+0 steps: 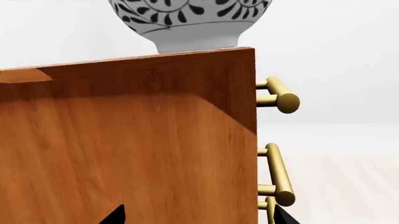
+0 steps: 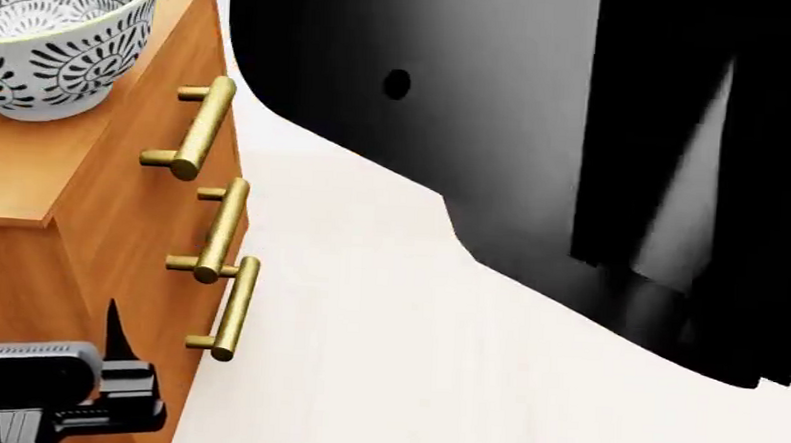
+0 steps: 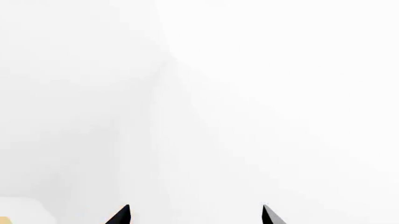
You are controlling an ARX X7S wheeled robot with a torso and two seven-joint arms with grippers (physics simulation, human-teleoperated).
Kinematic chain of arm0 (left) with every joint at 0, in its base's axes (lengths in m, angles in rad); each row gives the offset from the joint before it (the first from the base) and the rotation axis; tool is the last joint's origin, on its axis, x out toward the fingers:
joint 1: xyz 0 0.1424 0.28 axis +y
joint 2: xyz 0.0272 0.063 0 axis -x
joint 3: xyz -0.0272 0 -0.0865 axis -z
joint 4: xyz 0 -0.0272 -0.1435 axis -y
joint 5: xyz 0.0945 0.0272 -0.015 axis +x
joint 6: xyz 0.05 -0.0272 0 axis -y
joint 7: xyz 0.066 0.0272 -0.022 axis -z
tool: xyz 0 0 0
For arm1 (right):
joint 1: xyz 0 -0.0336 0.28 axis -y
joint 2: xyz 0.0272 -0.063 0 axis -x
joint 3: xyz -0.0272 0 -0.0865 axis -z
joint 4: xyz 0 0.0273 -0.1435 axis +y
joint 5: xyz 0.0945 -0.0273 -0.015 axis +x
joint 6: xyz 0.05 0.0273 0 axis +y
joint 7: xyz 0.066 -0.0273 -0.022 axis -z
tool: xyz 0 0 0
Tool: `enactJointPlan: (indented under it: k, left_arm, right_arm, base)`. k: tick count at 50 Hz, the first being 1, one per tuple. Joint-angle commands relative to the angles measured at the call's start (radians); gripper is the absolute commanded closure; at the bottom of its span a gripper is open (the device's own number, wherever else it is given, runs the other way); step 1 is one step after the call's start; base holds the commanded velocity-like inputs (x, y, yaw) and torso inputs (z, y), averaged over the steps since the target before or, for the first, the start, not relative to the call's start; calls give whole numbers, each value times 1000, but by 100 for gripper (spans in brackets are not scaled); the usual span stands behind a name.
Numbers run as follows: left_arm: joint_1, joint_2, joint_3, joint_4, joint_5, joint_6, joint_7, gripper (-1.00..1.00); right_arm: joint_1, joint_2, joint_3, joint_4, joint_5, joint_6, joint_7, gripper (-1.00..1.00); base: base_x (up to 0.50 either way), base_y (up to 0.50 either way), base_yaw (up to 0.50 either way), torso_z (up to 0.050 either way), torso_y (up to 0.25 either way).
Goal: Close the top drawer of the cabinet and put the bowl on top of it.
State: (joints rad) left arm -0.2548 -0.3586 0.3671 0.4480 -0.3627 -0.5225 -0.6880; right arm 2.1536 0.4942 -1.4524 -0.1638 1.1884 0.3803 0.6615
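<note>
Bowl (image 2: 50,36) sits upright on cabinet (image 2: 24,180) top, at 10 o'clock in head view, near front edge. Top drawer (image 2: 160,121) front is flush w/ the two below. Left pincer (image 1: 196,215): tips spread wide, holding nothing, beside cabinet side wall. Right pincer (image 3: 194,215): wide apart, empty, facing blank white.

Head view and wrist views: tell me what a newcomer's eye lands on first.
The patterned bowl stands out first, white with dark leaf scrolls, sitting on the flat top of the orange-brown cabinet. Next come the three brass bar handles down the cabinet's front, all in line. A big black part of the robot fills the head view's upper right over pale floor.
</note>
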Motion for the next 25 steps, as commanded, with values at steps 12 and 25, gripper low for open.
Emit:
enactJointPlan:
  k: [12,25]
  left_arm:
    - [17,-27,-23,75,-21,-26,-20,-100]
    - [34,-40,-27,104,-16,-15,-28,-100]
  right_arm:
    - [70,384,-11,-365,84,202,182,-100]
    - [-156,589,-45,-589,10,47,359,-100]
  base:
    - [0,0,0,0,0]
    - [0,0,0,0,0]
